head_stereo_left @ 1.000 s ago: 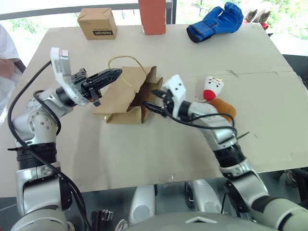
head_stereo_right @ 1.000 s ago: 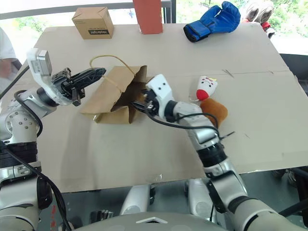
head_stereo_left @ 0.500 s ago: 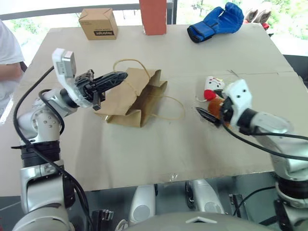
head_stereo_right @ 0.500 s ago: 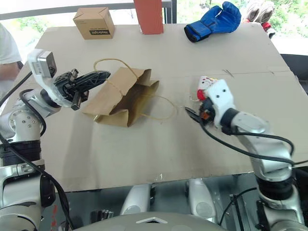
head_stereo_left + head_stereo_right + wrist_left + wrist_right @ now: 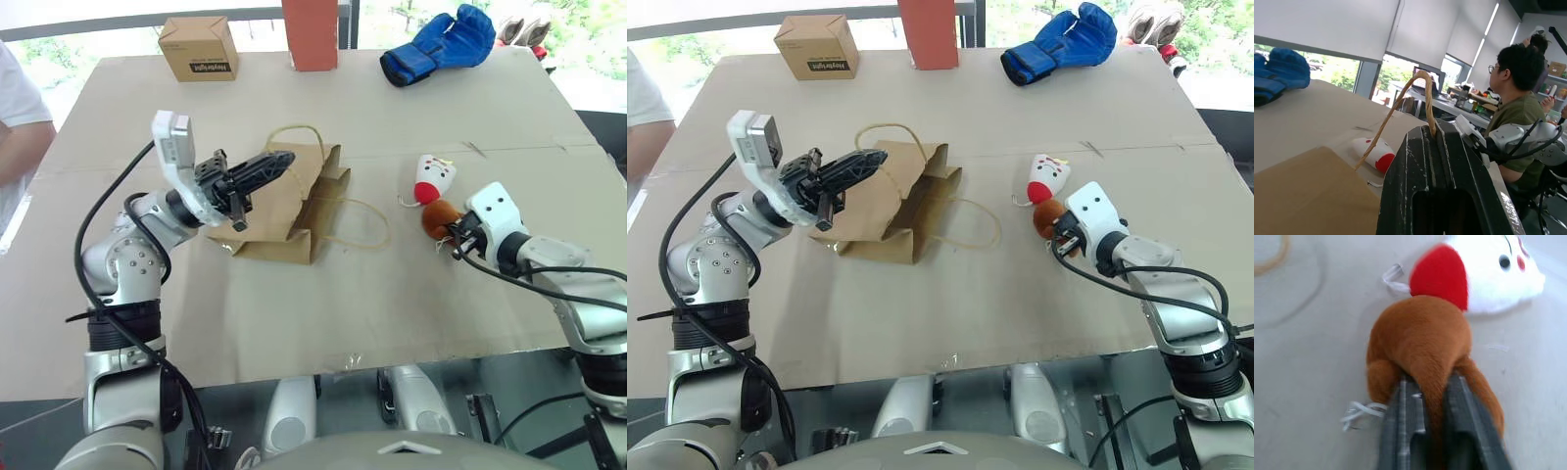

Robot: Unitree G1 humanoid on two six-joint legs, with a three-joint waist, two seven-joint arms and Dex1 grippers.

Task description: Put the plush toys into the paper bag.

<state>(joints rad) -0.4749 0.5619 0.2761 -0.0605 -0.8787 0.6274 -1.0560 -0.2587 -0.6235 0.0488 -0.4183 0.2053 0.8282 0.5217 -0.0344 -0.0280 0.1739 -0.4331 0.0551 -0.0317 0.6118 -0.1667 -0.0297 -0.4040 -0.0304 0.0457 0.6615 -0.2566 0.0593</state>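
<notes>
Silver-grey metal arms with rounded joint housings and dark bands between segments. Black cables looped loosely along both arms. White boxy camera module on each wrist. Left gripper (image 5: pixel 279 160): 2 black fingers, scuffed with pale scratches. Right gripper (image 5: pixel 1425 394): 2 dark grey fingers, slim and flat-sided.

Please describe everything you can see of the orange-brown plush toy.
The orange-brown plush toy is small, rounded and fuzzy, with a white thread tag at its side. It lies on the table, right of the paper bag, and touches the red base of the white cone toy. The right pincer is shut on a fold of its fur.
</notes>
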